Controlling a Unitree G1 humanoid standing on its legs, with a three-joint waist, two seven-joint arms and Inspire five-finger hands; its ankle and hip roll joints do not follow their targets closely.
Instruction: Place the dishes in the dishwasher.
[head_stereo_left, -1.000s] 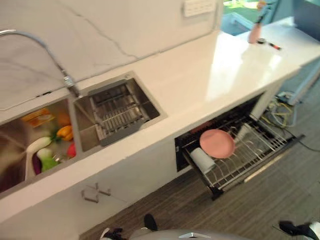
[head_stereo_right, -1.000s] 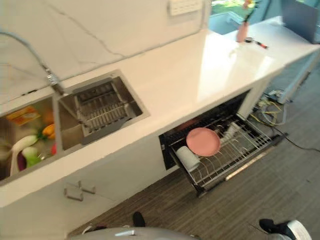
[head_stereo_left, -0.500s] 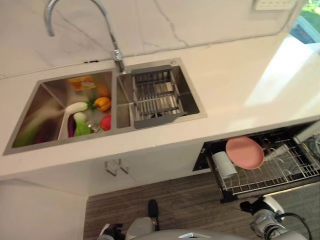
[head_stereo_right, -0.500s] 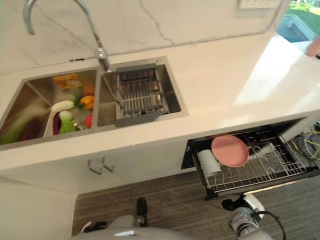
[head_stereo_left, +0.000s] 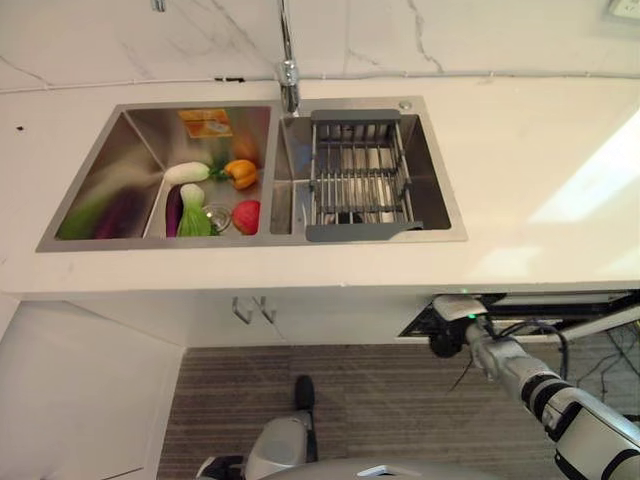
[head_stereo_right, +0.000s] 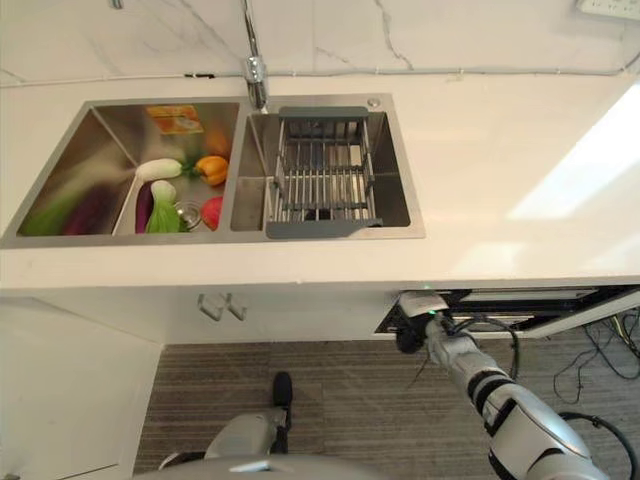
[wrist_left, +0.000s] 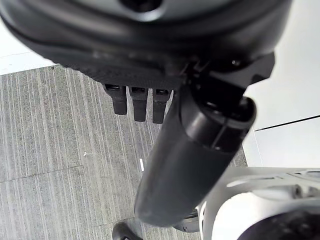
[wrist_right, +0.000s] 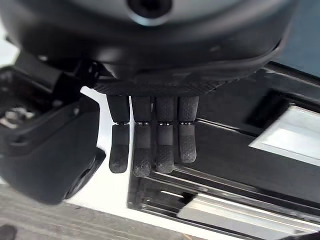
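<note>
The dishwasher (head_stereo_left: 560, 306) shows as a dark slot under the white counter's front edge, its rack and any dishes in it hidden from here. My right hand (head_stereo_right: 409, 336) is low beside the slot's left end. In the right wrist view its fingers (wrist_right: 150, 145) hang straight and empty in front of the dishwasher's dark front and silver rail (wrist_right: 220, 210). My left hand (wrist_left: 150, 55) hangs over the striped floor with straight fingers (wrist_left: 137, 102), holding nothing.
A double sink (head_stereo_left: 110, 150) is set in the white counter (head_stereo_left: 540, 160). Its left basin holds vegetables (head_stereo_left: 205, 195); its right basin holds a grey drain rack (head_stereo_left: 358, 170). A tap (head_stereo_left: 288, 70) stands behind. Cabinet handles (head_stereo_left: 250, 310) sit below.
The camera has swung left and now looks straight down, so the sink is centred. The pulled-out rack with the pink plate and white cup has gone from sight. My right arm has moved across to the dishwasher's left end.
</note>
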